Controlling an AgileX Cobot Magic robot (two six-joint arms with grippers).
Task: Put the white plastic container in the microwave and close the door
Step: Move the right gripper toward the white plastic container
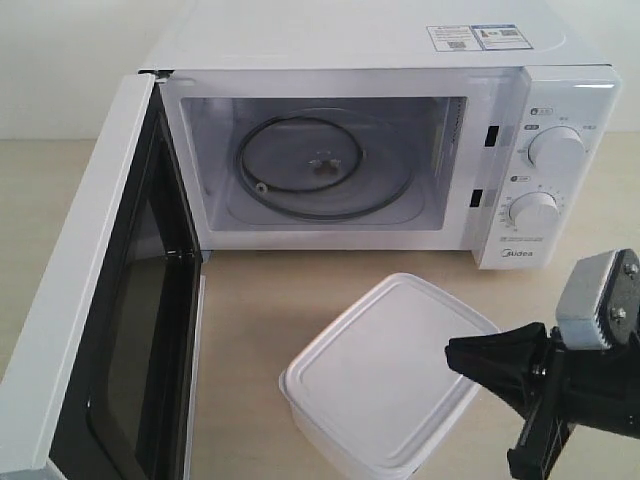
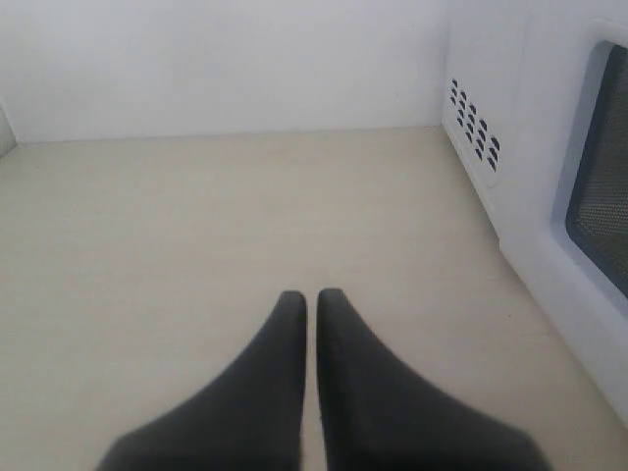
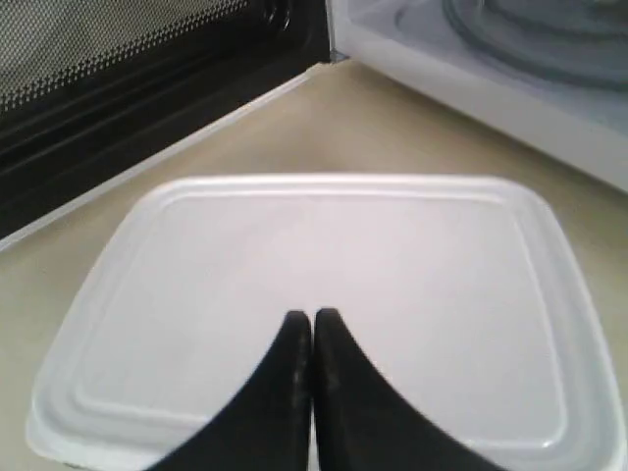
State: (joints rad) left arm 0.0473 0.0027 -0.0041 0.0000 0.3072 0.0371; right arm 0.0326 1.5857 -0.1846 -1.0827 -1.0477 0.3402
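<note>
Microwave (image 1: 350, 35), one, door (image 1: 110, 300) open; one white container (image 1: 385, 375); left end effector (image 2: 305, 294), right end effector (image 3: 312, 316), both closed

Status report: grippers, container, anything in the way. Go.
Left gripper shut, empty, beside the microwave. Right gripper shut, empty, over the white plastic container. Container on table, lid on. Door wide open, nothing blocking the way in.

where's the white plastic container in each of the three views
Exterior view: the white plastic container sits low and right of centre, in front of the open microwave.
Left wrist view: not in it.
Right wrist view: it fills most of the picture, its lid just past the shut fingers.
Shared landmark: the door with its dark window shows in all three views.
</note>
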